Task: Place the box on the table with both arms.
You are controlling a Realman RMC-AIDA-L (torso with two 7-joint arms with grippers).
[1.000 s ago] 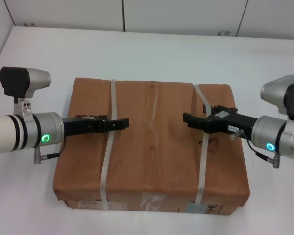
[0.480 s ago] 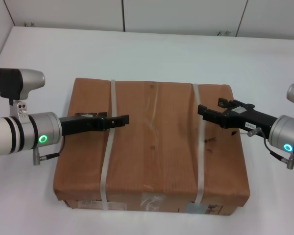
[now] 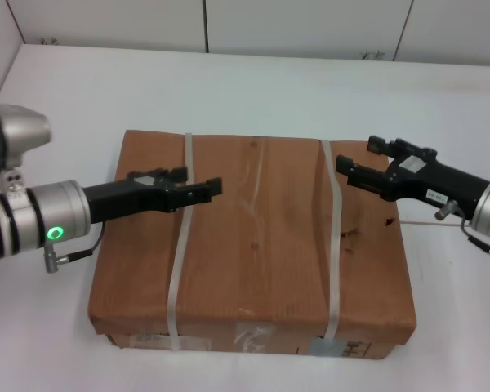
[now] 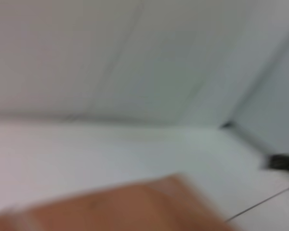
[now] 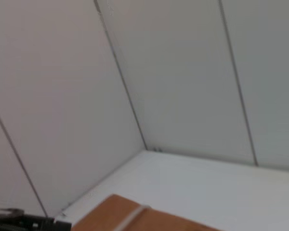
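White table [image 3: 253, 86] carried the box [image 3: 253, 245], sitting flat near its 6 o'clock edge. Left gripper [image 3: 198, 191] hovered over the top at 9 o'clock, right gripper [image 3: 361, 173] at 3 o'clock; both had their fingers spread open.

We see the box [image 3: 253, 245] lying flat on the table [image 3: 253, 90] — the left gripper [image 3: 202, 191] over its left part, the right gripper [image 3: 349, 171] over its right part, well apart.
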